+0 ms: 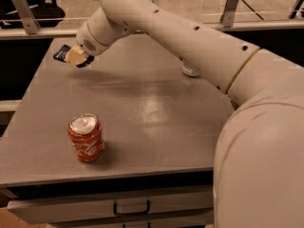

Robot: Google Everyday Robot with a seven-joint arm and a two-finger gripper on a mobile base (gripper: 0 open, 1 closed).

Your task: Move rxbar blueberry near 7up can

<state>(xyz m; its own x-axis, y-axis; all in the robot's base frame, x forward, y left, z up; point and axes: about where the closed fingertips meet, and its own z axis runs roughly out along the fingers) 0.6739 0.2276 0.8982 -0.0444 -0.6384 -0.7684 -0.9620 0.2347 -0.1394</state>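
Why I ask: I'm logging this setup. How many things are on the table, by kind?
Cans: 2, the red can at front left and a pale can at the back, mostly hidden behind the arm.
Bars: 0, the blue bar is held in the gripper above the far left corner.
Total: 2.

Jaws at far-left corner half hide rxbar blueberry point(61, 52)

Grey table point(156, 108): red can point(86, 137), 7up can point(191, 71); tool point(75, 57) over far-left corner
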